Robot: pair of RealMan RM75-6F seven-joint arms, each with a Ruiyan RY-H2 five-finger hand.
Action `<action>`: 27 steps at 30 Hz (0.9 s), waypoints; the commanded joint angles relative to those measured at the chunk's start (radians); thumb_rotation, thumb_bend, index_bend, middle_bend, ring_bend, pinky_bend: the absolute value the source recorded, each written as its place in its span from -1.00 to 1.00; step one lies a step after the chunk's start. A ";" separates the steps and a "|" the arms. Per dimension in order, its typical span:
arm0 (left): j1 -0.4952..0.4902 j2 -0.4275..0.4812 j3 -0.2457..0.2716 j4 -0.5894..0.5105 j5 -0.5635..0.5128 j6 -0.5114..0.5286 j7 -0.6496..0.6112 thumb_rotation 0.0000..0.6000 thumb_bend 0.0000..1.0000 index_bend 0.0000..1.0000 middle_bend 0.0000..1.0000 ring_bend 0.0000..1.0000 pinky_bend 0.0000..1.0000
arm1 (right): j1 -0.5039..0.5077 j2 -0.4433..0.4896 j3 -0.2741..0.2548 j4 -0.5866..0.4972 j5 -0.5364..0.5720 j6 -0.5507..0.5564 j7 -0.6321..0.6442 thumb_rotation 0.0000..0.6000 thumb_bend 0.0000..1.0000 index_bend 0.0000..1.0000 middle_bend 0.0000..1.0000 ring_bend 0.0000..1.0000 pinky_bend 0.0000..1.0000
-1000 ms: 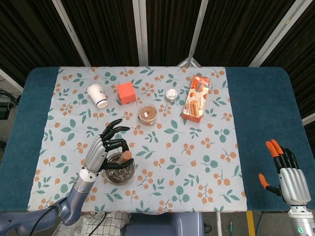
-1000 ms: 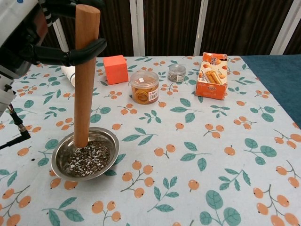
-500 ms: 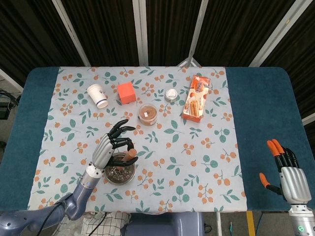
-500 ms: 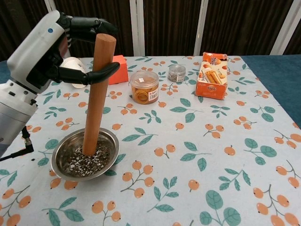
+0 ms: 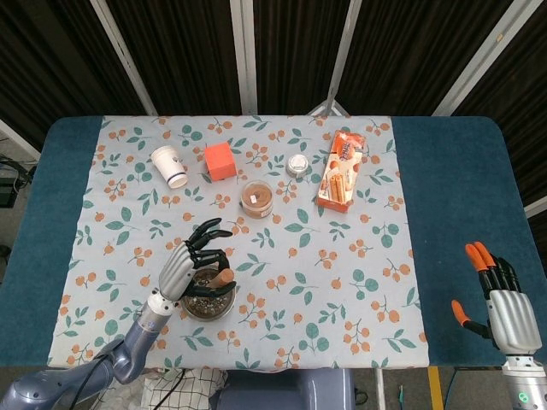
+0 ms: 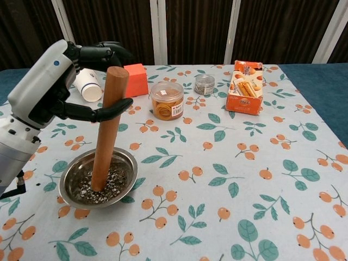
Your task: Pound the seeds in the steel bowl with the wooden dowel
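A steel bowl (image 6: 124, 163) (image 5: 227, 304) with dark and pale seeds (image 6: 111, 183) sits near the table's front left. The wooden dowel (image 6: 107, 126) (image 5: 222, 277) stands nearly upright, tilted slightly, its lower end down in the seeds. My left hand (image 6: 51, 87) (image 5: 186, 265) holds the dowel near its top, thumb in front and the other fingers curled behind. My right hand (image 5: 502, 299) hangs off the table's right front corner, its orange-tipped fingers spread and holding nothing; the chest view does not show it.
Behind the bowl stand a paper cup (image 6: 88, 85), an orange cube (image 6: 134, 79), a clear jar of orange rubber bands, a small tin (image 6: 204, 84) and a snack box (image 6: 245, 87). A floral cloth (image 6: 244, 179) covers the table.
My left hand has driven the dowel down into the seeds: its top has sunk lower in the chest view and its end sits deeper in the bowl. The right hand has stayed put.
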 commanded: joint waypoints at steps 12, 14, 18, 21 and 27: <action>0.016 -0.021 0.011 0.019 -0.012 0.042 -0.027 1.00 0.17 0.30 0.46 -0.53 -0.77 | -0.001 -0.002 0.001 0.000 -0.004 0.006 -0.002 1.00 -0.27 -1.00 -1.00 -1.00 -1.00; 0.004 -0.015 -0.002 -0.005 -0.011 0.049 -0.021 1.00 0.17 0.30 0.46 -0.53 -0.77 | -0.001 -0.002 0.001 0.000 -0.004 0.006 -0.001 1.00 -0.27 -1.00 -1.00 -1.00 -1.00; -0.021 0.004 -0.020 -0.050 -0.012 0.040 0.000 1.00 0.17 0.30 0.46 -0.53 -0.77 | -0.001 -0.001 0.002 0.000 -0.003 0.005 0.002 1.00 -0.27 -1.00 -1.00 -1.00 -1.00; -0.035 0.005 -0.033 -0.060 -0.024 0.019 0.008 1.00 0.17 0.30 0.46 -0.53 -0.77 | 0.000 -0.001 0.002 0.001 -0.002 0.002 0.003 1.00 -0.27 -1.00 -1.00 -1.00 -1.00; -0.056 -0.028 -0.036 0.005 -0.028 0.004 0.002 1.00 0.17 0.30 0.46 -0.52 -0.77 | 0.002 0.002 0.001 -0.004 0.003 -0.006 0.009 1.00 -0.27 -1.00 -1.00 -1.00 -1.00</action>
